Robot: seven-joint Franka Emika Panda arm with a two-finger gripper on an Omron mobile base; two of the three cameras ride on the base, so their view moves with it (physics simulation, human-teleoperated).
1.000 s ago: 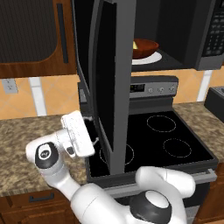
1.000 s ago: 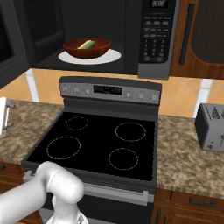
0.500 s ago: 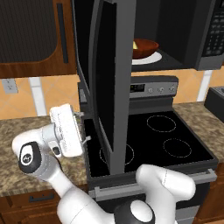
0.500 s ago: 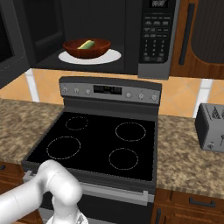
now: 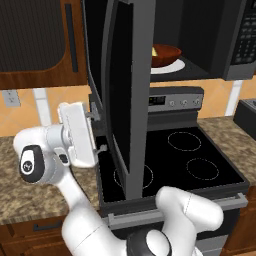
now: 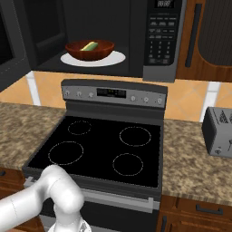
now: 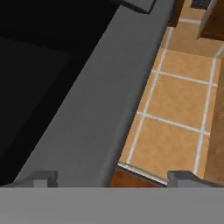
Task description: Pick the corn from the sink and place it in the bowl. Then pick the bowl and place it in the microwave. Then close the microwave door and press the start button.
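My tool (image 5: 96, 131) hangs wide open and empty just by the outer face of the microwave door (image 5: 125, 95), which stands swung out over the stove (image 6: 104, 149). Inside the microwave (image 6: 136, 36), the bowl (image 6: 89, 49) sits on a white plate (image 6: 113, 58) with the corn (image 6: 89, 45) lying in it, left of the button panel (image 6: 161, 34).

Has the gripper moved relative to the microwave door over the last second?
Yes. In the left base view the gripper has risen and closed in on the outer face of the open microwave door.
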